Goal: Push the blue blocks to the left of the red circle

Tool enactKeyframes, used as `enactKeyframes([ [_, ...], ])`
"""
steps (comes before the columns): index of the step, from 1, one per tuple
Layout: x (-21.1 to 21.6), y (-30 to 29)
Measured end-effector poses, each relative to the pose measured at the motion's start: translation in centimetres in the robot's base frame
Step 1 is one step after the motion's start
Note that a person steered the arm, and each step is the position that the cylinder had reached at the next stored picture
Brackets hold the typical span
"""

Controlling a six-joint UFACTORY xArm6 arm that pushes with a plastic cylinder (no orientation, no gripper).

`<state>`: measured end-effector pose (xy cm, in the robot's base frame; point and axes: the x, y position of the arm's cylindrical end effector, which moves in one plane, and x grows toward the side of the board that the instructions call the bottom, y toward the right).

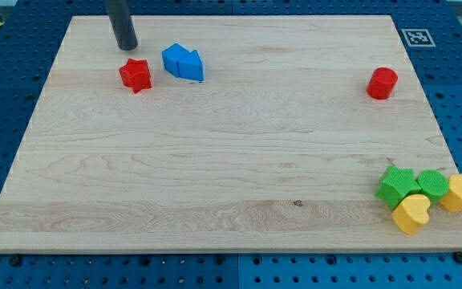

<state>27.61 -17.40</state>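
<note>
Right now my tip point(126, 46) sits near the view's top-left corner of the wooden counter point(215, 160), its dark rod coming down from the view's top edge. I have no pincer on this arm, so there is nothing spread or pressed together to report; the rod simply ends in that tip.

Just below and slightly to the view's right of my tip lies the red star block point(135, 75), close to it, though I cannot tell whether they touch. Right of the star, with a narrow gap between them, are the two blue blocks, pressed against each other: the blue block on the left point(173, 58) looks roughly cube-like or faceted, and the blue block on the right point(192, 67) looks wedge-shaped, though I cannot make out either shape with certainty. My tip is up and to the view's left of the pair, not touching either one.

Far across the counter, toward the view's right and at about the same height as the star, the red circle block point(382, 83) stands alone. Both blue blocks are well to its left.

Down in the view's bottom-right corner four blocks huddle together: a green star block point(396, 185), a green round-ish block point(433, 183), a yellow hexagon block point(461, 192) and a yellow heart block point(412, 213).
</note>
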Motion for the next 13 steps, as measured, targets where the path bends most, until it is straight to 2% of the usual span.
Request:
enactKeyframes([
  [3, 1.9, 5.9],
  [7, 7.6, 11.1],
  [10, 11.3, 12.3],
  [11, 11.5, 13.0],
  [13, 10.8, 18.4],
])
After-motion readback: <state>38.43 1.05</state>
